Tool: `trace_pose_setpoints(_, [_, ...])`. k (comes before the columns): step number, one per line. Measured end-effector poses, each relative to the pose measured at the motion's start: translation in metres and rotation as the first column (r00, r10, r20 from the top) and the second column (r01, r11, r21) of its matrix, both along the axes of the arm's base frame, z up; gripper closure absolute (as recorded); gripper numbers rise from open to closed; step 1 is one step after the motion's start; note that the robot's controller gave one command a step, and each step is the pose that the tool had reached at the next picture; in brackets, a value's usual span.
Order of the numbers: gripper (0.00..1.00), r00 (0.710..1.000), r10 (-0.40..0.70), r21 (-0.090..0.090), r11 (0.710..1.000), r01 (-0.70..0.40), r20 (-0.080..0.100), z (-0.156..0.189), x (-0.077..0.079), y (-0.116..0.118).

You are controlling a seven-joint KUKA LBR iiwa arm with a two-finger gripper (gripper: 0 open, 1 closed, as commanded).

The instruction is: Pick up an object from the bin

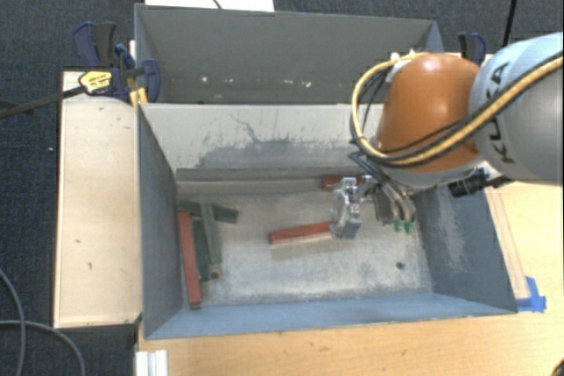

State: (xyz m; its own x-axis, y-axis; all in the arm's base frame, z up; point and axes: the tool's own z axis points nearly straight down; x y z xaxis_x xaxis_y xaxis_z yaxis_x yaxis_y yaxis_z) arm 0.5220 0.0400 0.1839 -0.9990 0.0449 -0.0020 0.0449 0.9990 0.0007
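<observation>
My gripper point(347, 220) hangs low over the bin floor, right of the middle, under the orange wrist cover. Its metal fingers point(350, 189) point down at the right end of a flat reddish-brown bar point(300, 234) that lies almost level across the middle of the floor. The fingertips sit at or just past that end of the bar, and contact is unclear. A small reddish piece point(331, 183) shows just behind the fingers, near the back wall.
Along the left wall lie a long red bar point(189, 260) and a dark green bar point(207, 244), side by side, with a short dark green piece point(224, 213) at their top end. The arm covers the bin's right side.
</observation>
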Motion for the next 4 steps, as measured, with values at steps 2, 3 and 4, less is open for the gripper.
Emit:
trace_pose_setpoints(2, [0.00,1.000,-0.002,0.000,1.000,0.002,0.000,0.000,0.000,0.000])
trace_pose_setpoints(3, [0.00,1.000,0.013,0.000,1.000,-0.013,0.009,-0.046,0.017,-0.010])
trace_pose_setpoints(4, [0.00,0.999,0.048,-0.002,0.999,-0.048,0.003,-0.101,0.018,0.012])
